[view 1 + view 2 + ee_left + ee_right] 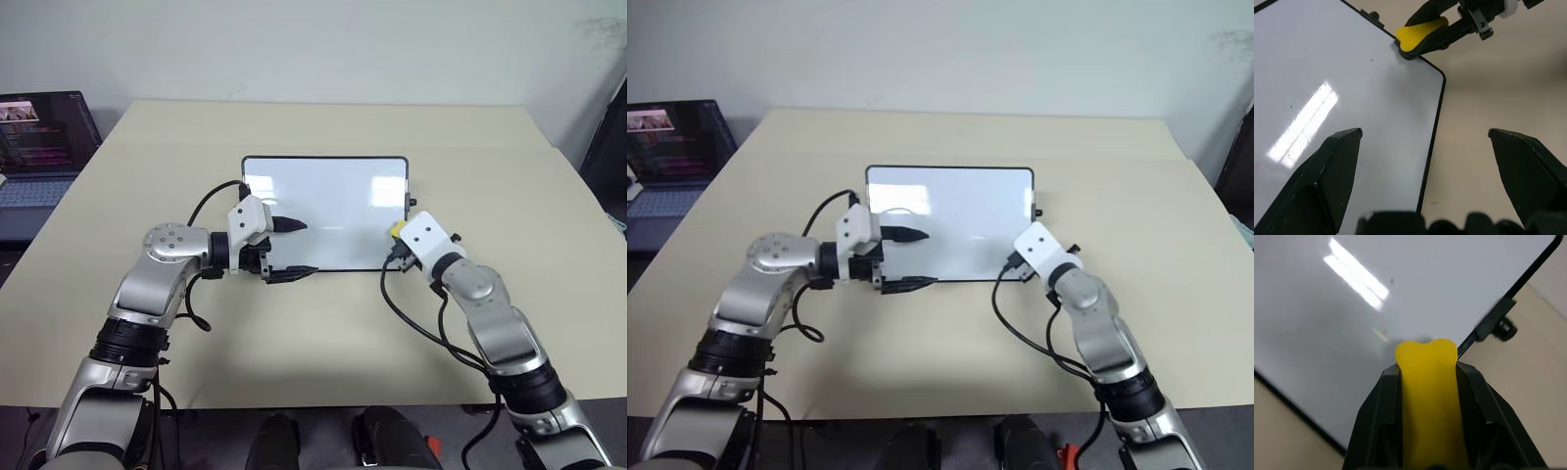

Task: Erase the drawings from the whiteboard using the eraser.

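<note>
The right tool (1426, 382) pinched the yellow eraser (1427, 377) at the whiteboard's (323, 206) lower right corner; the left tool (294, 250) was spread wide.

My left gripper (1422, 161) stands wide open over the whiteboard (1342, 88) corner and table (1488, 98); beyond, my right gripper (1418, 41) pinches the yellow eraser (1420, 36) against the board's edge.

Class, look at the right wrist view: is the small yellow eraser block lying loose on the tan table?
No: the small yellow eraser block is clamped between the right pincer's two black fingers, its tip against the white whiteboard.
</note>
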Motion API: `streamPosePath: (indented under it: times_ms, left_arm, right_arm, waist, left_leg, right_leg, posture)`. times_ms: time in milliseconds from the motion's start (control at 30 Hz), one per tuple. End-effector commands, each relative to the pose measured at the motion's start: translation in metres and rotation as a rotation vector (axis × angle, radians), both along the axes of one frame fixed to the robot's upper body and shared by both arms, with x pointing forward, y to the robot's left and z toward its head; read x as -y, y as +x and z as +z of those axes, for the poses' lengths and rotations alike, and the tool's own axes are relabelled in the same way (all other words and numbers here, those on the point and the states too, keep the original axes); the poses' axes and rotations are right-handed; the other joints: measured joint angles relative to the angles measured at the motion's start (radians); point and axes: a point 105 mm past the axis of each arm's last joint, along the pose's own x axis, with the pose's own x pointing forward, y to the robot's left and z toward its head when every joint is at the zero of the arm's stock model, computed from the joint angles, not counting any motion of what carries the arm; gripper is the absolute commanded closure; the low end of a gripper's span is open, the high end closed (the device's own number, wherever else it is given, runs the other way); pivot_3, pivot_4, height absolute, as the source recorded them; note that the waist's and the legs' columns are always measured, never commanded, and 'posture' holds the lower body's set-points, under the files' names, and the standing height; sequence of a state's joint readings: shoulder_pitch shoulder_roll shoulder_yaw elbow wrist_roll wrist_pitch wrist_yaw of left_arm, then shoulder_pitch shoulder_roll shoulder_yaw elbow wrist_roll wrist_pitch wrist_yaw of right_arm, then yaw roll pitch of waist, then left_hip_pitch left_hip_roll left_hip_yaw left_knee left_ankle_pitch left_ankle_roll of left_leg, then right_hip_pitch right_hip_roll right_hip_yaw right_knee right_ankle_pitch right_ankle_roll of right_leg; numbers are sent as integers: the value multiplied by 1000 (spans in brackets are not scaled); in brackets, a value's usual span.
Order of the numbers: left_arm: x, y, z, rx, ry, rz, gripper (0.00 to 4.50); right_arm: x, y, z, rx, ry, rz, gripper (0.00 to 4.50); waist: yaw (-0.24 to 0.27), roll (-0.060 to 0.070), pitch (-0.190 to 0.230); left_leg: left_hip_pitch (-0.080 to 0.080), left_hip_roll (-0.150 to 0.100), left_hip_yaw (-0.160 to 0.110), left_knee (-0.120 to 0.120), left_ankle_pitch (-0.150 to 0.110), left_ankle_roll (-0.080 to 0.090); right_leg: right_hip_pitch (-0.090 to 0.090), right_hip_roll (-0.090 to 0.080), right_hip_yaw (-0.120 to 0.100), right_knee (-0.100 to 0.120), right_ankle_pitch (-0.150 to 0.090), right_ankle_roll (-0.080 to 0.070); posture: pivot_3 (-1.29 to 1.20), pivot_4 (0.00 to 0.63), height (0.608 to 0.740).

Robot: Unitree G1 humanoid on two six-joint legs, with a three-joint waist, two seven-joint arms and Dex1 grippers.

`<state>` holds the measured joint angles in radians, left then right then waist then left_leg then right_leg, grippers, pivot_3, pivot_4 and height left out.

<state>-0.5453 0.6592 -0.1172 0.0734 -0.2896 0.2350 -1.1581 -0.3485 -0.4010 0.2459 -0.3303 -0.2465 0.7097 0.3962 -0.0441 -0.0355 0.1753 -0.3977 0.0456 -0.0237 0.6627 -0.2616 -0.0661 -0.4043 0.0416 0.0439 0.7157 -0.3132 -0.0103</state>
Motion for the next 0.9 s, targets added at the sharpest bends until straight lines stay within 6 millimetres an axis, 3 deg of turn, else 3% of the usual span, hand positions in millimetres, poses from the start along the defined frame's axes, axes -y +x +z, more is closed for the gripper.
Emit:
streamPosePath:
  times_ms: [33,133,300,500,567,767,900]
  left_arm:
    - [1,-3,17,63,-24,-4,0]
    - [-1,-4,18,63,-28,5,0]
    - [-1,-9,16,54,-29,10,0]
    - [-5,-12,16,50,-28,33,0]
    - [-5,-13,16,49,-30,39,0]
    - [-3,-14,19,48,-42,37,0]
    - [5,-15,20,51,-52,-1,0]
  right_arm:
    - [-3,-14,-18,-110,6,47,3381]
    - [-17,-14,-12,-89,19,90,3381]
    - [-37,13,23,94,57,71,3381]
    - [-52,31,44,183,63,102,3381]
    - [-54,32,44,179,62,116,3381]
    - [-34,9,3,18,3,130,3381]
    - [-29,-2,1,19,28,110,3382]
  waist:
    - [3,0,0]
    - [-2,0,0]
    - [-21,1,0]
    - [-10,1,0]
    - [-8,1,0]
    - [2,0,0]
    - [6,0,0]
  left_leg:
    - [0,0,0,0,0,0]
    - [1,0,0,0,0,0]
    - [2,2,0,0,0,0]
    - [-1,1,0,-1,0,0]
    - [-1,1,0,-1,0,0]
    - [-1,1,0,-1,0,0]
    - [0,1,0,0,0,0]
  right_leg:
    - [0,0,0,0,0,0]
    - [0,0,1,1,-1,2]
    - [0,2,2,1,-1,2]
    - [-1,2,1,-1,1,-2]
    - [-1,1,1,-2,1,-3]
    - [-1,0,0,-2,1,-2]
    - [0,0,1,-1,1,-2]
  posture:
    - [0,150,740]
    - [0,150,740]
    - [0,150,740]
    - [0,150,740]
    - [0,150,740]
    - [0,150,740]
    - [0,150,740]
